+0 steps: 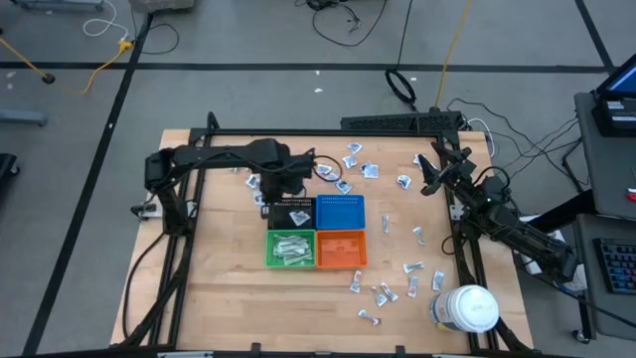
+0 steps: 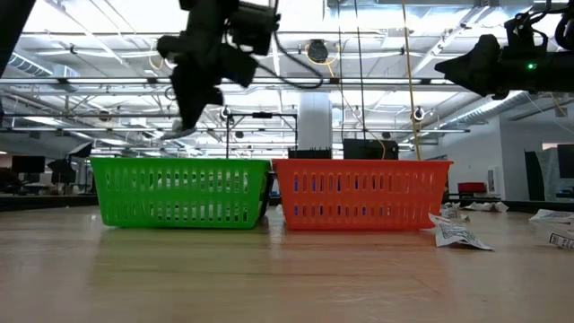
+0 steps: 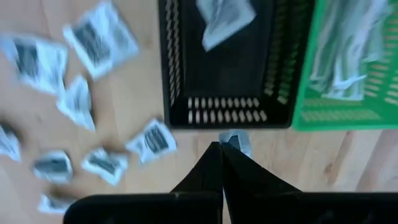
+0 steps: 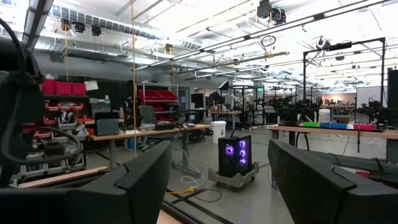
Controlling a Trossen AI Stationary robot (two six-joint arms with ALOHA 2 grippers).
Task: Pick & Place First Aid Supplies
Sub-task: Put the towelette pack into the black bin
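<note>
Here the left gripper (image 3: pixel 221 148) pinches a packet (image 3: pixel 236 140) beside the black bin (image 3: pixel 177 93).

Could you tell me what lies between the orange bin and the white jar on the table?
In the high view, bare wood, then a few small wrapped packets scattered between the orange bin and the white jar.
</note>
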